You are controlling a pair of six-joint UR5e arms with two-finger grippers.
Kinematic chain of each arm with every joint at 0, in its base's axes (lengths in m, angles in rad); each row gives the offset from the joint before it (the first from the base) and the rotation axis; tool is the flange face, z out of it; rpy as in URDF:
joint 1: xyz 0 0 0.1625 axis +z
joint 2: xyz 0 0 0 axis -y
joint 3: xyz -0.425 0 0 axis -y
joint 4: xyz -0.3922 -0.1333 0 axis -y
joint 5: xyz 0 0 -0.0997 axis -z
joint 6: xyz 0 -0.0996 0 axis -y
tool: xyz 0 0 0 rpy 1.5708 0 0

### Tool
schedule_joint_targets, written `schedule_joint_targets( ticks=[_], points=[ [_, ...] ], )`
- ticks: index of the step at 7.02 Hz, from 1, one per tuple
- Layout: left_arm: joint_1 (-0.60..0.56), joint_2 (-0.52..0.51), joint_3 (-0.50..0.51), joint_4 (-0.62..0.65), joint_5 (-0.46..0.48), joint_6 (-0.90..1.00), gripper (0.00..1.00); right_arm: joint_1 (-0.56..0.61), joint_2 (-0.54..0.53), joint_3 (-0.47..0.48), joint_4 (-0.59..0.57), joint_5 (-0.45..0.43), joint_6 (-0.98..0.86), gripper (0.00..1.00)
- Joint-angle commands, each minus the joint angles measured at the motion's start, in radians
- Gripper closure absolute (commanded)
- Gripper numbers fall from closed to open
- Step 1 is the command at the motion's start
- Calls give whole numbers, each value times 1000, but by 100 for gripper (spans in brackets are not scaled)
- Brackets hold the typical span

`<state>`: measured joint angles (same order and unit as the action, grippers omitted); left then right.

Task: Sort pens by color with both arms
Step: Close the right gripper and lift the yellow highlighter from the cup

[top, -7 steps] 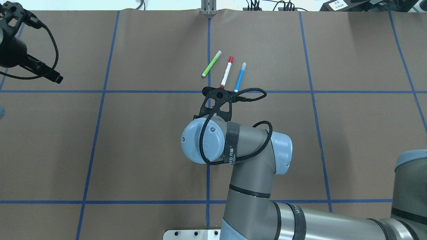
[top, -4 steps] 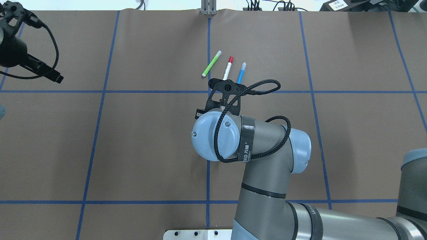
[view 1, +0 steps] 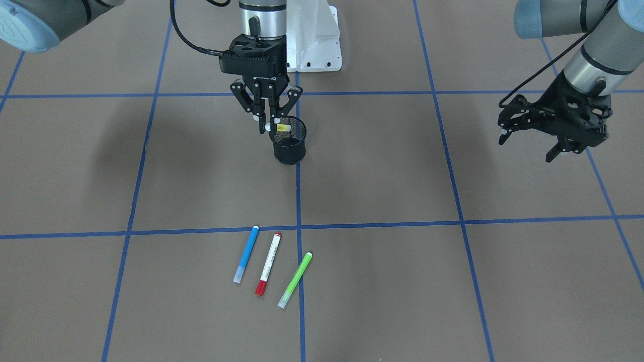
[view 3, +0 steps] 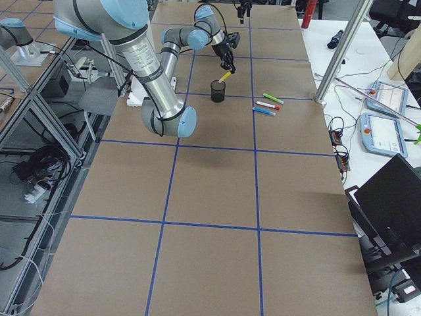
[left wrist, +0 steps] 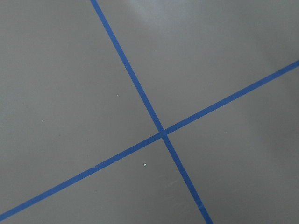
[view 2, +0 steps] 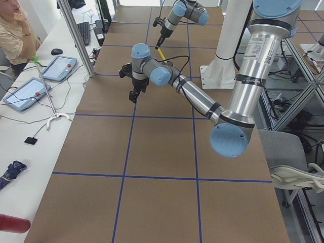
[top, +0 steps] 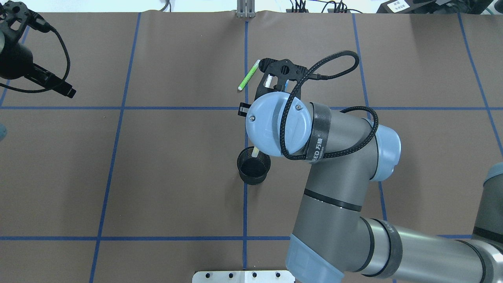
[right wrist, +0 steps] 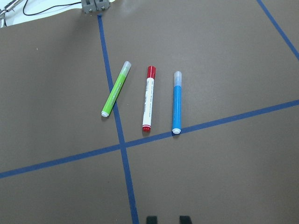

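- I see the right black two-finger gripper [view 1: 267, 125] pinching the slim yellow pen [view 1: 283, 127], tilted over the black wire-mesh cup [view 1: 289, 151].
- The three laid pens [view 1: 268, 262] lie ahead, axes pointing away.
- The left gripper [top: 65, 89] hangs well apart, jaws wide open.

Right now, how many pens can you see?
4. The blue pen, the red-and-white pen and the green pen lie side by side on the table. The yellow pen is held over the black mesh cup. The cup could hide more.
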<state>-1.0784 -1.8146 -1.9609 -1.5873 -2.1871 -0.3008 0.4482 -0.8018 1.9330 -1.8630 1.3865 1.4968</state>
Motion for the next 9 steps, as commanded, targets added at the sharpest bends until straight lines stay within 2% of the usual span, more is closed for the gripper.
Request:
schedule_joint_targets(
  ticks=[1, 6, 9],
  points=[
    [0, 0, -6, 1, 0, -1, 1, 53, 4, 3, 4, 49, -24, 100],
    [0, 0, -3, 1, 0, -1, 1, 84, 7, 0, 10, 55, -43, 100],
    [0, -6, -3, 1, 0, -1, 1, 130, 7, -6, 13, 95, -44, 100]
  ],
)
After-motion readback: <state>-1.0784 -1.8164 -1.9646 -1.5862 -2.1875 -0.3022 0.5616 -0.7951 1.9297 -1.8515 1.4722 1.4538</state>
